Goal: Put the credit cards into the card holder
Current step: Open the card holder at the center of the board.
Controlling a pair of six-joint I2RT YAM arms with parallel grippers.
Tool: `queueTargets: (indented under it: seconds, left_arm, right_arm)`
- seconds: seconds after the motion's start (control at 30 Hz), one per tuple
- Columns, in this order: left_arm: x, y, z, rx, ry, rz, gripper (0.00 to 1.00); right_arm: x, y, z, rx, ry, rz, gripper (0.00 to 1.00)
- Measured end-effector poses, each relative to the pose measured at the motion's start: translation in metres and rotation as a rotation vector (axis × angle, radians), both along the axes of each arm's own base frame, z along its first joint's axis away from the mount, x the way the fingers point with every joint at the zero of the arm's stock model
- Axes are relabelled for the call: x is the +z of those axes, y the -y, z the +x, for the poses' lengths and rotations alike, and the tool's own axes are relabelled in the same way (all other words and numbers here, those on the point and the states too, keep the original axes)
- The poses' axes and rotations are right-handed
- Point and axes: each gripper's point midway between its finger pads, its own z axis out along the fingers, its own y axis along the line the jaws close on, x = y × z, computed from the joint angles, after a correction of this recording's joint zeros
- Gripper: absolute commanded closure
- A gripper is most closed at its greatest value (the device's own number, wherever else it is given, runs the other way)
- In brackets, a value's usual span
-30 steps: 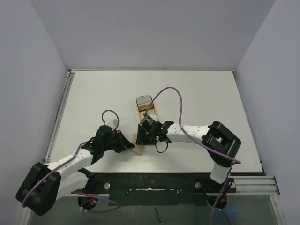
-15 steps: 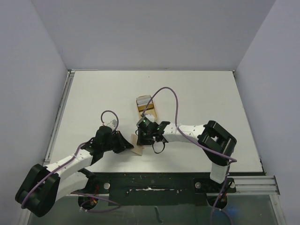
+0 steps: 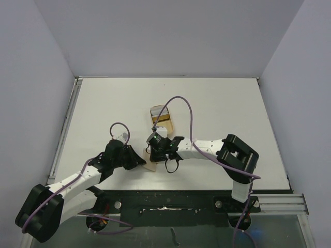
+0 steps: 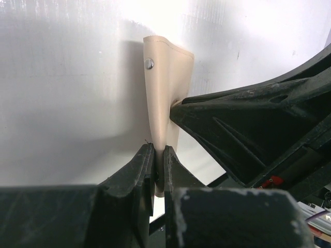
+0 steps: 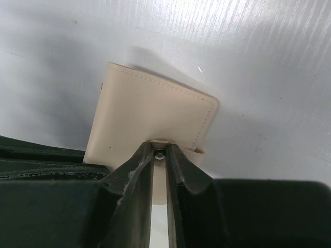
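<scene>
Beyond my two wrists, further out on the tabletop (image 3: 222, 113), sits a tan tray (image 3: 152, 111) holding the credit cards (image 3: 164, 122). From above I can pick out a gold-orange card and a paler one beside it, but I cannot tell how many lie there in all.

The card holder (image 3: 151, 166) is nearer to me, between my two arms and well apart from the tray. It stands on edge, folded closed, and I cannot see whether anything is inside it.

My left end effector (image 4: 155, 160) has its fingers pressed nearly together, pinching the holder's near edge. From that wrist the leather rises upright, with a round snap button (image 4: 149, 63) near its top corner.

My right end effector (image 5: 159, 155) is likewise almost closed. It nips the strap tab (image 5: 159, 178) where the tab leaves the holder's flat face (image 5: 150, 111), and a small metal stud shows between the fingertips. Its black body also touches the holder's side in the left wrist view.

I count one card holder, one tray and two end effectors, both gripping the same holder.
</scene>
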Motion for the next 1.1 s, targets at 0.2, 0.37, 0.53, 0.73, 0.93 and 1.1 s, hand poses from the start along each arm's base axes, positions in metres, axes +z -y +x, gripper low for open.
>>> queueTargets:
  seconds: [0.2,0.37,0.53,0.73,0.93,1.1]
  left_arm:
    - [-0.001,-0.001,0.0,0.006,-0.002,0.006,1.0]
    - [-0.001,-0.002,0.0,0.009,-0.001,0.013,1.0]
    - [0.003,-0.003,0.002,0.019,0.004,0.017,1.0]
    - [0.005,-0.006,0.004,0.036,0.011,0.033,1.0]
    - [0.006,-0.006,0.004,0.035,0.014,0.03,1.0]
    - [0.012,-0.003,0.004,0.023,0.027,0.006,1.0]
  right_arm:
    - [0.0,0.001,0.0,0.003,0.021,-0.014,1.0]
    - [0.0,0.002,0.001,-0.011,0.029,-0.022,1.0]
    - [0.0,0.035,0.01,-0.073,0.081,-0.15,1.0]
    - [-0.006,0.116,0.013,-0.151,0.092,-0.445,1.0]
    - [0.02,0.111,0.011,-0.117,0.118,-0.38,0.76]
    - [0.053,0.076,0.011,-0.089,0.15,-0.14,0.5]
